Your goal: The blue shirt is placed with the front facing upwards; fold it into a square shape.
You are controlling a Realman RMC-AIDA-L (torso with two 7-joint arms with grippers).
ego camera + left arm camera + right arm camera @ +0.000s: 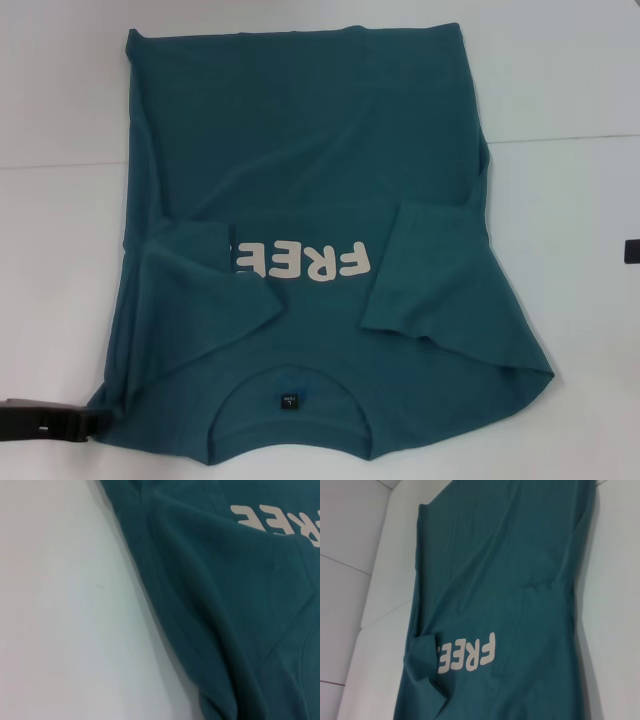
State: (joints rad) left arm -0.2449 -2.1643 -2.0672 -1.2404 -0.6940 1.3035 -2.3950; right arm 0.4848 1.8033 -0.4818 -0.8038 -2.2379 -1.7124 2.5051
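The blue shirt (300,180) lies front up on the white table (570,80), collar toward me, with the small dark neck label (289,400) showing. Both sleeves are folded inward: the left sleeve (200,290) covers the end of the white "FREE!" print (305,262), and the right sleeve (425,270) lies beside it. My left gripper (88,422) is low at the shirt's near left corner, at its edge. My right gripper (632,250) shows only as a dark bit at the right edge, clear of the shirt. The shirt also fills part of the left wrist view (240,605) and the right wrist view (510,580).
A table seam (560,138) runs across behind the shirt's middle. Bare white table lies left (60,250) and right (580,300) of the shirt. The shirt's collar end almost reaches the front edge of the view.
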